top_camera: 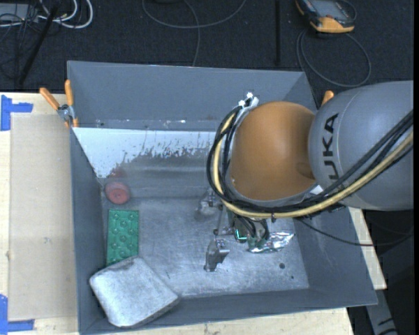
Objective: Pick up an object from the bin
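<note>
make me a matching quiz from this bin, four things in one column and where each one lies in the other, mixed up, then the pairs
Things
1. pink round disc
2. green studded plate
3. grey-white pad
4. crumpled silver foil

Places
A. near-left corner of the bin
B. right side, just below the arm's orange cover
C. far-left of the floor, at the foot of the back wall
D. along the left wall, between two other things

Pairs: 1-C, 2-D, 3-A, 4-B

Bright glare streaks the bin wall (153, 139)
</note>
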{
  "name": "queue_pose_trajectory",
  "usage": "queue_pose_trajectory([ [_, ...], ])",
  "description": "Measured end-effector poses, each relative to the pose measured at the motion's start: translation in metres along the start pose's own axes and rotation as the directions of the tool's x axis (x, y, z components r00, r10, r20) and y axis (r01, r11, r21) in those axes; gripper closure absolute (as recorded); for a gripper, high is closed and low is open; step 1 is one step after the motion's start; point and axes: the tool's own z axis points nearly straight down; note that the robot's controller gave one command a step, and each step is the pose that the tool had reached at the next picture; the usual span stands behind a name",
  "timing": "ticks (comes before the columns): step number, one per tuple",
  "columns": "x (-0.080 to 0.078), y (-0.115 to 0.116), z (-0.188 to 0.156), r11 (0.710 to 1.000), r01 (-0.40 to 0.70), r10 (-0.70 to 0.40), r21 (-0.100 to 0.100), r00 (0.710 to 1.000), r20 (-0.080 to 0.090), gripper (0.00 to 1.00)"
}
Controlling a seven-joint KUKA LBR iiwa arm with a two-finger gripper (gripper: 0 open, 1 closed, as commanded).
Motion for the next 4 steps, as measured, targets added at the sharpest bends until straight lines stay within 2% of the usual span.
queue_pose_trajectory([
  [1,0.009,-0.118,0.046,1.0,-0.003,0.003,0.002,1.0,0.004,0.0],
  [2,-0.002,-0.159,0.129,0.983,-0.185,0.185,-0.005,0.983,0.011,0.0],
  [3,-0.04,-0.213,0.126,0.988,-0.156,0.156,-0.003,0.988,0.013,0.0],
  [4,-0.041,-0.213,0.124,0.987,-0.159,0.159,-0.003,0.987,0.015,1.0],
])
